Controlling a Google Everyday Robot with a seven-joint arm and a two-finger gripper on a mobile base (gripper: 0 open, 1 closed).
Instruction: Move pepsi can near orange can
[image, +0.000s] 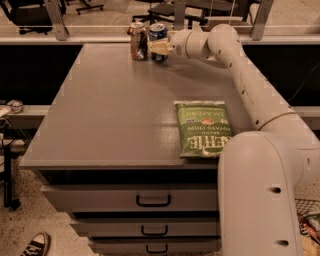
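The orange can (138, 42) stands upright at the far edge of the grey table (110, 115). The blue pepsi can (158, 35) stands just to its right, with a small gap between them. My gripper (160, 48) reaches in from the right at the far edge and is opening around the pepsi can; its pale fingers (159, 47) cover the can's lower part. Whether the can rests on the table or hangs just above it I cannot tell.
A green potato chips bag (203, 128) lies flat near the table's front right. My white arm (250, 85) runs along the right side of the table. Drawers (152, 199) are below the front edge. A railing and chairs stand behind the table.
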